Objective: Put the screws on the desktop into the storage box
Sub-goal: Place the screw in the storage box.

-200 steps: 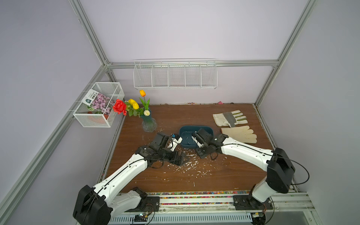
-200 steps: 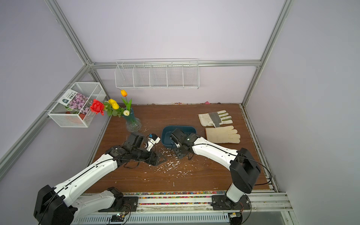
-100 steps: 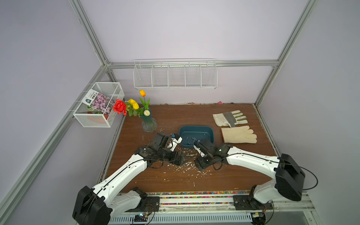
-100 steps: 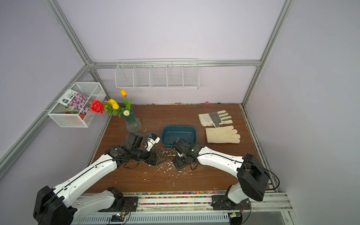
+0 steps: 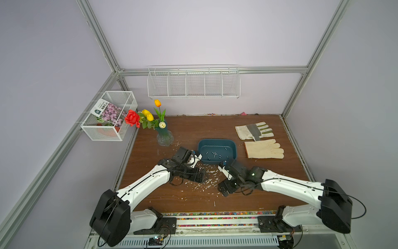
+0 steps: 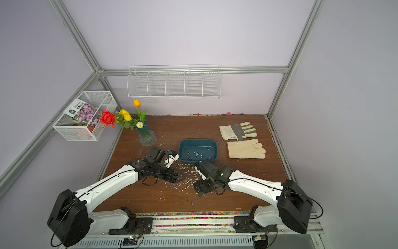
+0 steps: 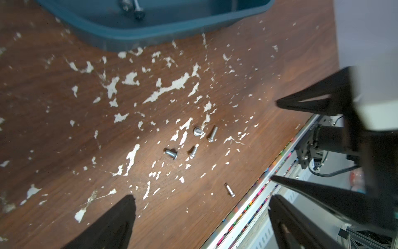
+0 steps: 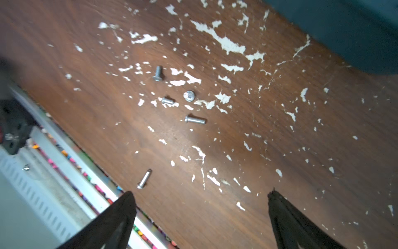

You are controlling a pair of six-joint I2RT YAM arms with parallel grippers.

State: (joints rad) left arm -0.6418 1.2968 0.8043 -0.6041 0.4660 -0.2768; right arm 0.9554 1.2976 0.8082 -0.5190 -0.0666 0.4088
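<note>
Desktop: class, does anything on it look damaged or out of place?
Yes. The desktop is badly chipped, white flecks showing in front of the box. Five screws lie loose there; one sits apart near the front edge.

White shells on left arm [image 5: 148, 183] and right arm [image 5: 290, 186], chunky black joints [image 5: 112, 215], loopy black cables [image 5: 365, 208], tiny green LED [image 5: 253, 173].
</note>
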